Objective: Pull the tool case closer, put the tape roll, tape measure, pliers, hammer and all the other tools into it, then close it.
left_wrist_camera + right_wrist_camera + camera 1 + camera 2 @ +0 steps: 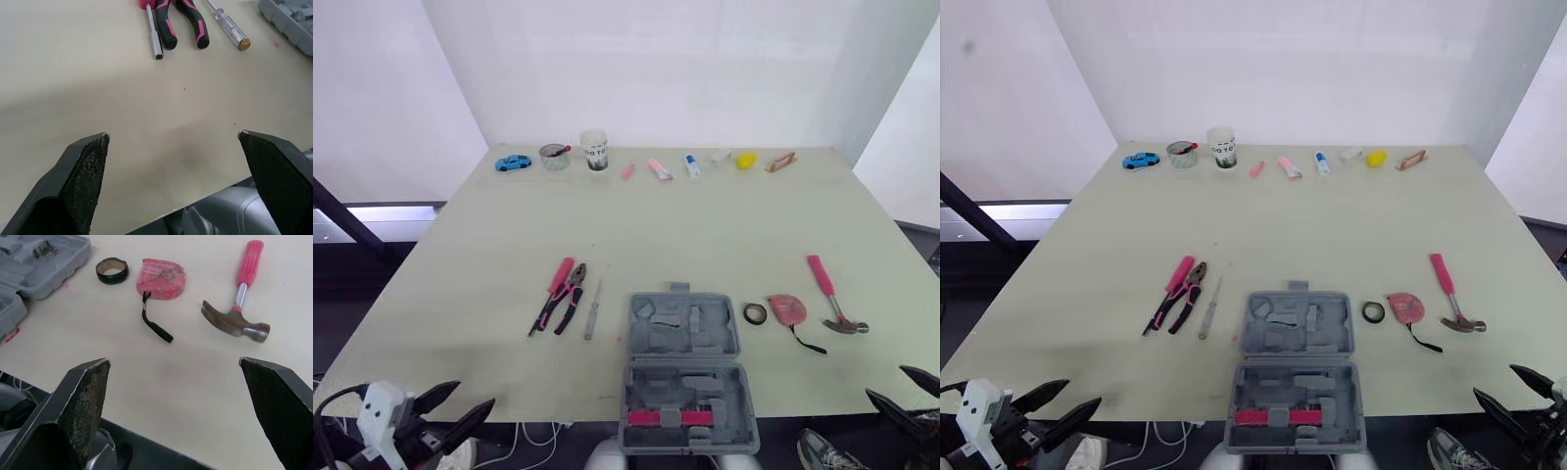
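1. A pale green table (705,215) fills the scene, with tools spread across its near half.
2. The grey tool case (685,367) lies open at the near edge, midway between the two arms. Its near half reaches just past the table edge, and a pink piece sits in that half.
3. The left gripper (172,133) hovers low at the near left corner, fingers spread wide and holding nothing. The right gripper (174,360) hangs at the near right corner, equally wide and empty.
4. The hammer (832,294) lies well to the right of the case, its pink handle pointing toward the far side.
5. The pliers (572,296), black and pink, lie to the left of the case. A pink-handled driver (553,289) lies just beside them on the left.
6. A slim screwdriver (593,308) lies between the pliers and the case.
7. The pink tape measure (787,309) rests between the hammer and the tape roll, its black strap trailing toward the near edge.
8. The black tape roll (755,313) lies flat just beside the case's right side.
9. Along the far edge stand a blue toy car (513,163), a white cup (594,150) and a yellow object (746,159), among other small items.
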Motion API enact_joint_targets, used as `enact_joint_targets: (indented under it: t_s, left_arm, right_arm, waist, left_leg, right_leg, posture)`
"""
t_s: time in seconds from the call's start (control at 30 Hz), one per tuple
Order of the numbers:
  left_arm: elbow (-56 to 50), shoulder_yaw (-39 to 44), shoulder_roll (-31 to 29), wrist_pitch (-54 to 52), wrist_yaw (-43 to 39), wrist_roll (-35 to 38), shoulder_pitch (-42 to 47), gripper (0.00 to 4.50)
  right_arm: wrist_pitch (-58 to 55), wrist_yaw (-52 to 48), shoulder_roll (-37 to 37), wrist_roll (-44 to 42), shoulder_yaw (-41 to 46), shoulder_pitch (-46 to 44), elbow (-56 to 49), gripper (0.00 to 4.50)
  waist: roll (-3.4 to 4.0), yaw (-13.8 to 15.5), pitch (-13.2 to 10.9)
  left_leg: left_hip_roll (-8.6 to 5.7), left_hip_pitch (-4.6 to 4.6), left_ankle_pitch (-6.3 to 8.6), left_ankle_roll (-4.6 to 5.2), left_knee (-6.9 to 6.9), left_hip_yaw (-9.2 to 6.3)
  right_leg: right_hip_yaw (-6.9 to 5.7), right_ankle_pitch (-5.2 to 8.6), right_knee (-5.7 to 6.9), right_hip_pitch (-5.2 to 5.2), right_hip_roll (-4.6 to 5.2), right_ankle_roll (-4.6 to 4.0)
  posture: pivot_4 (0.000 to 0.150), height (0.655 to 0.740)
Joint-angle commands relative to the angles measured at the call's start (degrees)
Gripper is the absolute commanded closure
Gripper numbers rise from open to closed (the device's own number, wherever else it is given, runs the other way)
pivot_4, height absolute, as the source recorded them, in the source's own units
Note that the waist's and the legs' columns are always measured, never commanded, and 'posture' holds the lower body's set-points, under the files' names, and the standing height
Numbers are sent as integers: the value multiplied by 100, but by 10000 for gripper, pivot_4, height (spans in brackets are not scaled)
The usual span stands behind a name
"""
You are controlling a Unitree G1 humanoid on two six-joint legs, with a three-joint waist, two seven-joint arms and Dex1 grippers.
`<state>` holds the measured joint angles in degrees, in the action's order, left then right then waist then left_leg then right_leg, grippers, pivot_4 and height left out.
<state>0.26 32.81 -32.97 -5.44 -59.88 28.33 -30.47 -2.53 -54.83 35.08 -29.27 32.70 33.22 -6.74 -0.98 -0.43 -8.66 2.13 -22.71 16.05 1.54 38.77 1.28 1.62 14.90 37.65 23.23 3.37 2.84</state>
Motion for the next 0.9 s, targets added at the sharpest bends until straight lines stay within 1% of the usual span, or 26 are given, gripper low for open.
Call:
enact_joint_targets:
  t_s: [0.03,0.2,0.27,0.33,0.4,0.47,0.53,0.63,0.77,0.9]
  left_arm:
    - [-288,-10,3,61,57,80,-14,0]
    - [-887,-312,-48,21,8,174,270,0]
    - [-1075,-467,-103,-53,0,210,427,0]
    - [-1290,-660,-194,-357,61,372,751,0]
    - [-1483,-855,-270,-651,56,604,1136,0]
    - [-1567,-1025,-346,-750,-14,654,1397,0]
    - [-1599,-1169,-375,-783,-46,646,1605,0]
    - [-1659,-1388,-384,-811,-89,659,1914,0]
    - [-1739,-1730,-448,-858,-197,635,2296,0]
    - [-1758,-2098,-597,-849,-480,572,2658,0]
  right_arm:
    - [-191,92,80,-124,191,19,-268,595]
    - [-662,257,352,-16,193,-13,-577,595]
    - [-936,392,531,-37,212,-197,-658,595]
    - [-1569,505,864,-334,106,-667,-862,595]
    - [-1978,366,1296,-347,-225,-1135,-1008,595]
    - [-2076,231,1700,53,-619,-1326,-998,595]
    - [-2038,58,1919,235,-871,-1491,-846,595]
    - [-2008,-160,2119,351,-1220,-1892,-564,595]
    - [-1729,-362,2357,932,-1970,-2600,-127,595]
    - [-1605,-649,2452,1453,-2853,-3427,39,595]
  waist:
    - [-1,5,0]
    - [1,20,0]
    - [0,21,0]
    - [3,9,-2]
    - [3,-30,-2]
    - [3,-34,-2]
    - [1,-19,-2]
    - [0,6,-2]
    - [-1,-7,-5]
    - [-1,-40,-7]
  left_leg:
    - [0,0,0,0,0,-1]
    - [-2,-1,0,0,-2,4]
    - [-3,-1,-1,1,-1,11]
    - [-3,3,-1,1,1,12]
    - [-3,4,-2,2,1,16]
    - [0,7,-2,2,2,14]
    - [0,5,-2,2,1,6]
    - [-3,-5,-2,2,-4,-1]
    - [-6,-7,-2,2,-5,3]
    - [-7,0,-2,2,-2,4]
  right_leg:
    - [-1,0,0,0,-1,-1]
    - [-8,0,0,0,-1,-1]
    - [-8,-1,1,-1,-2,0]
    - [-9,-5,4,-3,-23,-4]
    - [-2,-9,9,0,-36,-8]
    - [-1,-9,11,0,-53,-9]
    - [-4,-9,11,-1,-64,-10]
    - [-9,-18,5,0,-72,10]
    - [-6,-20,3,0,-70,13]
    - [-5,-20,7,-1,-72,13]
  posture:
    - [1500,7400]
    - [1500,7400]
    - [1500,7400]
    - [1500,7400]
    - [1500,7400]
    - [1500,7400]
    - [1500,7400]
    - [1500,7400]
    - [1500,7400]
    - [1500,7400]
